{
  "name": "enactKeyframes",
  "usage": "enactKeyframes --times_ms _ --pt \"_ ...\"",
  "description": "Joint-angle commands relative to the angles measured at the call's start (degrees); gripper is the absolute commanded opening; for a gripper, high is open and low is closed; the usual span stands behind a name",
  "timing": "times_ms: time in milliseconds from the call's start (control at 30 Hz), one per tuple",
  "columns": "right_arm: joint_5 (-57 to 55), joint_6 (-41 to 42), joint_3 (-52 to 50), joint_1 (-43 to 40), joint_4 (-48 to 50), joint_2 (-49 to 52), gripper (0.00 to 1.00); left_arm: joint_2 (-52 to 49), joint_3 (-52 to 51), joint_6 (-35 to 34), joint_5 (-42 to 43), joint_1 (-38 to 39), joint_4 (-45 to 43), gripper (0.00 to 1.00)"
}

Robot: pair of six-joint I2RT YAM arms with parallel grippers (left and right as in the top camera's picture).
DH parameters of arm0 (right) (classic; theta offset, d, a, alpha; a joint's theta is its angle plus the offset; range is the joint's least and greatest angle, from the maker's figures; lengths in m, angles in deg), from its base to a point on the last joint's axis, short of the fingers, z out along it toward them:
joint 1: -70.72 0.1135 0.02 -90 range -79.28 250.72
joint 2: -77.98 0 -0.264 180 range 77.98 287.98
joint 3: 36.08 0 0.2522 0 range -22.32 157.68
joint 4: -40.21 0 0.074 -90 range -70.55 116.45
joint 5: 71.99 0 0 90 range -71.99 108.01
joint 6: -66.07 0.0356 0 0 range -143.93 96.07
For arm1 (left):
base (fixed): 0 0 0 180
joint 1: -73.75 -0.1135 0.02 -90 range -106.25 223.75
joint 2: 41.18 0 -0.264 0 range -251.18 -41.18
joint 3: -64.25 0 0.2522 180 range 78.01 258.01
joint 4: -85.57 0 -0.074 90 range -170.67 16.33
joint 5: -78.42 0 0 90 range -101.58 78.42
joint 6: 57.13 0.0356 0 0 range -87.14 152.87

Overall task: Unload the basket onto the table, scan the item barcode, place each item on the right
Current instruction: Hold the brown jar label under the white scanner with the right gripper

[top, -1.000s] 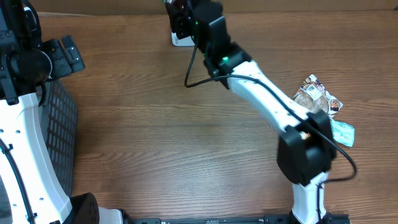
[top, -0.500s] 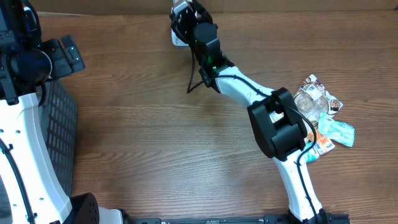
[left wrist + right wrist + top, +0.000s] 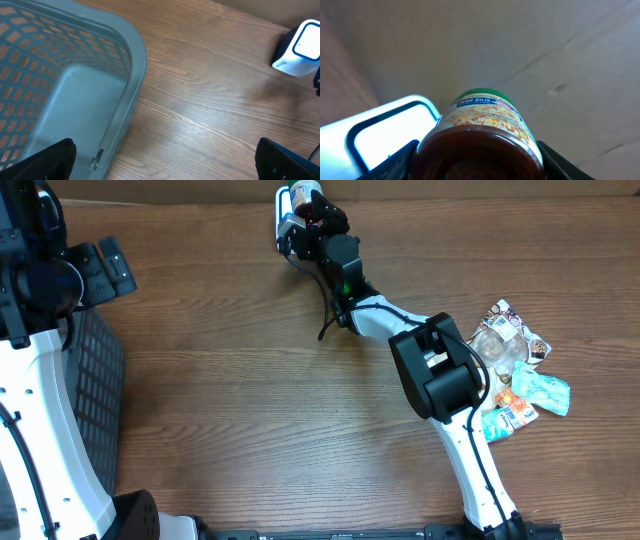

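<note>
At the far edge of the worktop (image 3: 220,380), the right fingers (image 3: 395,162) pinch the jar (image 3: 477,130), which the arm has carried closer over the last second. It now hangs just beside the scanner (image 3: 385,127), so a scan looks near. The left fingers (image 3: 45,160) are spread wide by the basket (image 3: 75,100).

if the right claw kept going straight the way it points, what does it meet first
The jar in the right claw leads. Past its green lid, the beige board beyond looks first in line, though depth is unclear; the white scanner sits just left of that path.
</note>
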Motion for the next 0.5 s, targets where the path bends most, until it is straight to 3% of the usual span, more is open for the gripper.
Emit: enactKeyframes --times_ms 0,367,467 --pt "1.07 -1.86 1.38 -0.04 1.57 -1.01 0.54 -0.07 0.13 1.09 -0.5 -0.09 -0.11 0.99" --pt "1.05 15.67 1.38 0.44 2.78 -1.01 0.54 -0.07 0.13 1.09 -0.5 -0.09 -0.11 1.0" --pt "1.05 16.68 1.38 0.44 2.75 -1.01 0.53 -0.07 0.13 1.09 -0.5 -0.09 -0.11 1.0"
